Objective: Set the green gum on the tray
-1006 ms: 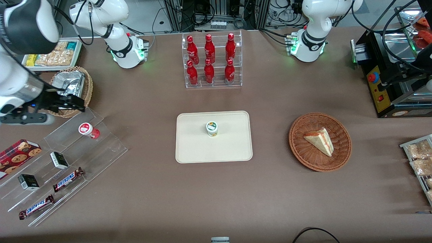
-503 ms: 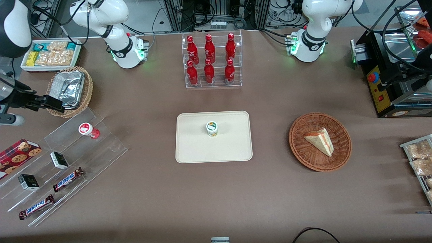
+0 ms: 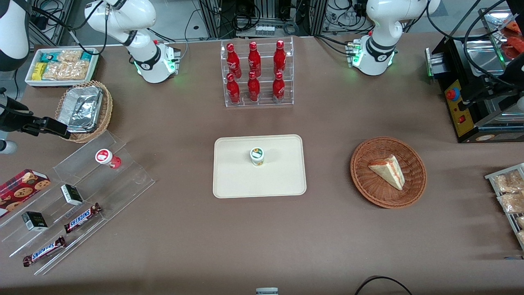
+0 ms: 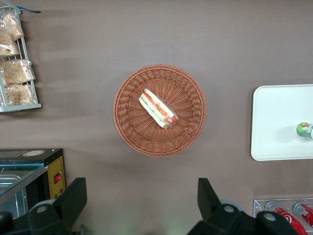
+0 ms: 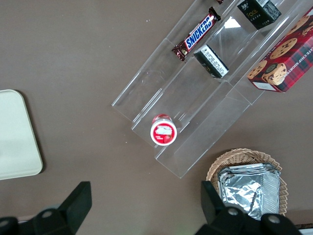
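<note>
The green gum (image 3: 257,156), a small white bottle with a green and yellow label, stands upright near the middle of the cream tray (image 3: 278,180). The left wrist view also shows the green gum (image 4: 304,129) on the tray (image 4: 276,122). My gripper (image 3: 61,130) hangs far from them at the working arm's end of the table, beside the wicker basket with the foil tray. In the right wrist view the gripper (image 5: 145,205) is open over bare table with nothing between its fingers (image 5: 80,199). A corner of the tray (image 5: 14,137) shows there.
A clear stepped stand (image 3: 102,180) holds a red-lidded bottle (image 3: 104,156), Snickers bars (image 3: 82,218) and small black boxes. Beside it are a cookie box (image 3: 22,186) and the foil tray in its basket (image 3: 84,108). A rack of red bottles (image 3: 256,73) and a sandwich basket (image 3: 388,172) stand elsewhere.
My arm has drawn back toward the working arm's end of the table, away from the tray. The green gum has stayed put on the tray.
</note>
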